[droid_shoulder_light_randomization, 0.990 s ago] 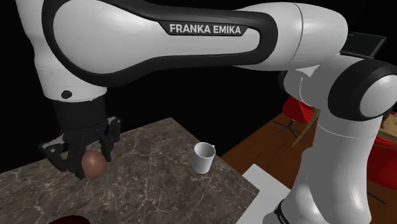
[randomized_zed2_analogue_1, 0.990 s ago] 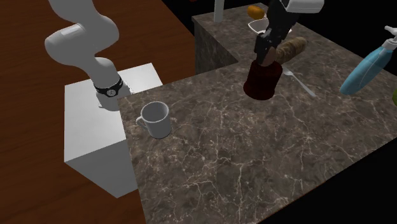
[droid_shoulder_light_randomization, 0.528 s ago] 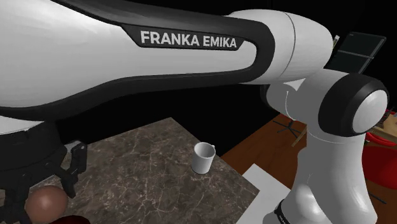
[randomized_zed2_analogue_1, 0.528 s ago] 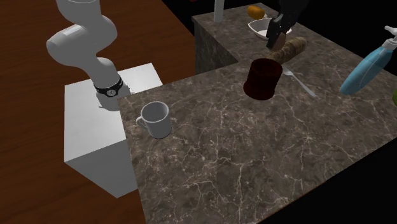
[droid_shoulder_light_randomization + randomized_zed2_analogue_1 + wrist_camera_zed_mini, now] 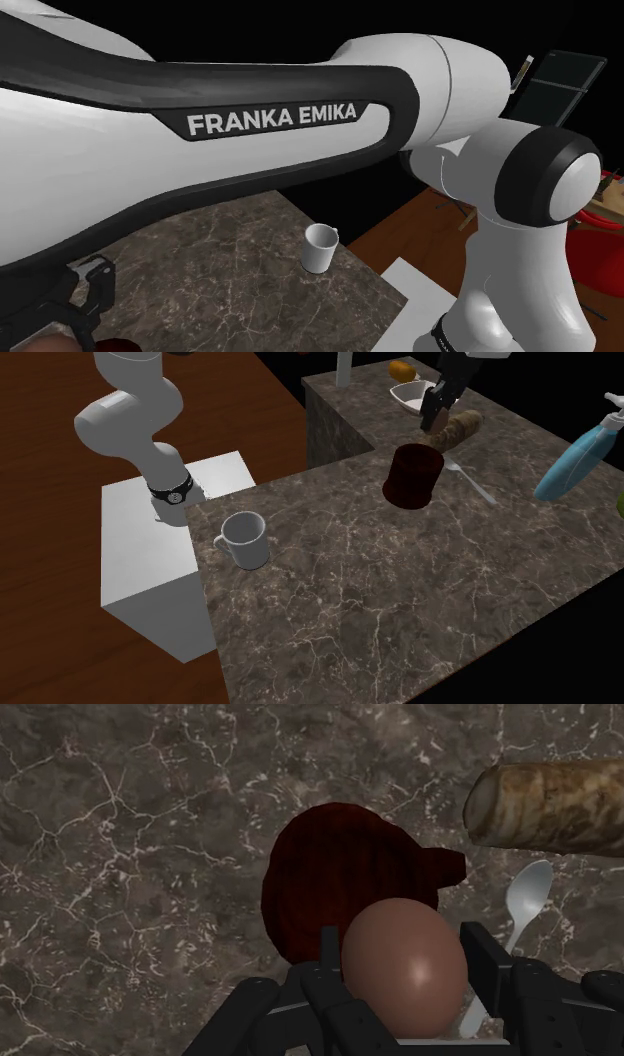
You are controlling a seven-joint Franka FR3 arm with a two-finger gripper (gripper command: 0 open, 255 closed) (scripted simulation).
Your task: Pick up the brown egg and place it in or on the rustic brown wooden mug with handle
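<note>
Brown egg [image 5: 403, 966]: clasped between the two black fingers of your gripper [image 5: 403, 949], held in the air above the surface [image 5: 350, 602].
Gripper: clamped on the egg, one finger on each side; in the second exterior view you see it hanging high, near the bread.
Mug [image 5: 330, 884]: dark reddish brown, upright on the surface, its open mouth below the egg, its handle toward the spoon.
Spoon [image 5: 530, 899]: pale, lying just beside the mug.
Bread [image 5: 550, 804]: a loaf lying beyond the spoon.
White cup [image 5: 243, 539]: well apart from the mug, near the stand.
</note>
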